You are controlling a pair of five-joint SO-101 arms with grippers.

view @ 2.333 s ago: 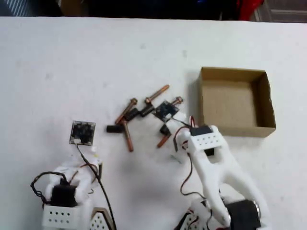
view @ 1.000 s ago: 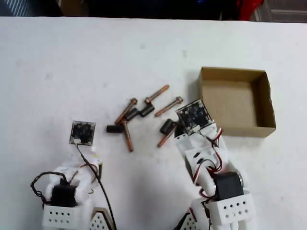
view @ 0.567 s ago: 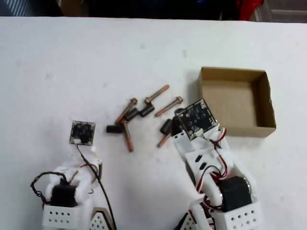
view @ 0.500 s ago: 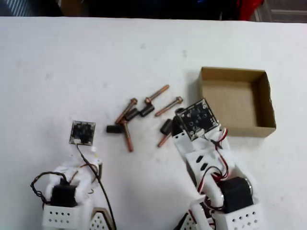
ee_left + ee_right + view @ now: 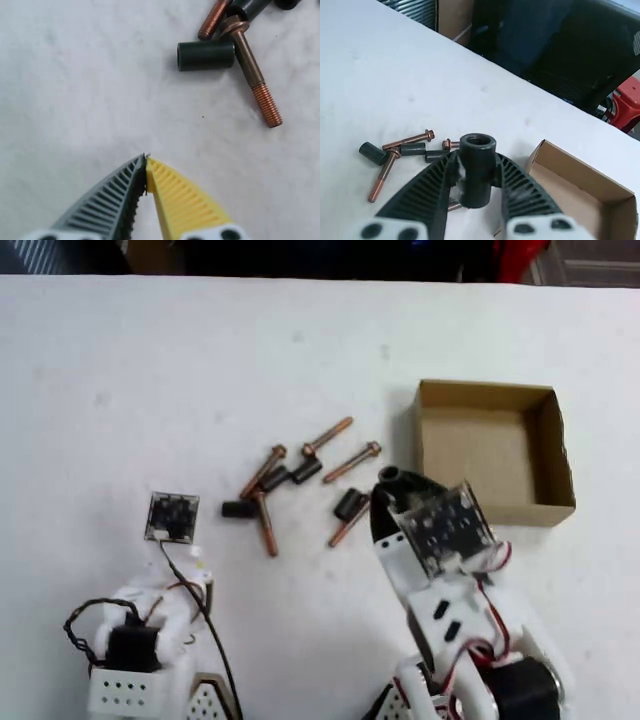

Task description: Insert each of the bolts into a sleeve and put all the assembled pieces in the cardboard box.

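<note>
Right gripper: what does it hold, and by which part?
The right gripper holds a black sleeve, clamped by its sides just below its open end.

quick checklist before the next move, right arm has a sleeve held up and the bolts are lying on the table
1. Sleeve secure in the right gripper: ok, it stands upright in the grip.
2. Sleeve bore facing up and empty: ok, judged from the right wrist view.
3. Left gripper open for a pick: not ok, it is shut and empty.
4. Nearest bolt free to grasp: cannot tell, its head end lies close against a loose sleeve.
5. Cardboard box open and empty: ok.
</note>
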